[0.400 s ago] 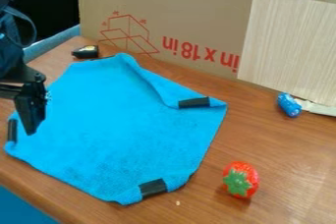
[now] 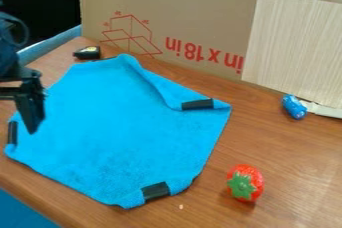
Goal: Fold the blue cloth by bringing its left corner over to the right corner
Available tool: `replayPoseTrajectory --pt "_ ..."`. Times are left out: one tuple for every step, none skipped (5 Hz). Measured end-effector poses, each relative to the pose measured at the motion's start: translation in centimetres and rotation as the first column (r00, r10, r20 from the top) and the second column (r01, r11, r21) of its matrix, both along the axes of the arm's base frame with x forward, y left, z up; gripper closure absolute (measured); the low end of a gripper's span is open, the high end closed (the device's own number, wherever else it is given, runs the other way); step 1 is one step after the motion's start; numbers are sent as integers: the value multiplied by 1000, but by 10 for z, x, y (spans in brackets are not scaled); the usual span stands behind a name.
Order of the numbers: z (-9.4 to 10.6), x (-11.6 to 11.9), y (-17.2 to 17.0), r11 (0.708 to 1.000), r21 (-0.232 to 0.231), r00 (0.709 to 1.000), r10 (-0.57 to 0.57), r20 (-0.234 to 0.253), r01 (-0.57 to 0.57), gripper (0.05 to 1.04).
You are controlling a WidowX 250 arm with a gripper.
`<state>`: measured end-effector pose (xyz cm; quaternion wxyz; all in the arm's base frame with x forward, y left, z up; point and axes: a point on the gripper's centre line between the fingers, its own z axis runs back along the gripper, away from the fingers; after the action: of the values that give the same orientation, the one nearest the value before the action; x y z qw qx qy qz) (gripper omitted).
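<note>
Arm (image 2: 9,54) cut off by the left edge; gripper (image 2: 31,128) masks part of the blue cloth's (image 2: 120,132) left side. Wood-grain panel (image 2: 294,47) runs out at right, covering the end of the red lettering (image 2: 200,53). Pale speck (image 2: 181,206) near the cloth: too small to identify.

A blue cloth (image 2: 127,132) with black strips (image 2: 156,191) at several corners lies spread on the wooden table (image 2: 294,157), one edge rumpled.

The tool (image 2: 31,129) has moved up and left (only slightly)
</note>
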<state>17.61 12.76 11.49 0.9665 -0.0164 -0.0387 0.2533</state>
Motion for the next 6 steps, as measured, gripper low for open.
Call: replayPoseTrajectory --pt "-2 12 32 994 -71 995 90 47 -86 84" --pt "-14 21 63 977 -136 983 173 59 -163 84" --pt "-24 23 82 974 -129 970 204 128 -188 84" --pt "-38 20 93 972 -121 954 222 204 -200 84" --pt "-52 15 91 979 -98 954 197 228 -179 84" --pt "-72 11 91 981 -62 955 193 225 -184 84"
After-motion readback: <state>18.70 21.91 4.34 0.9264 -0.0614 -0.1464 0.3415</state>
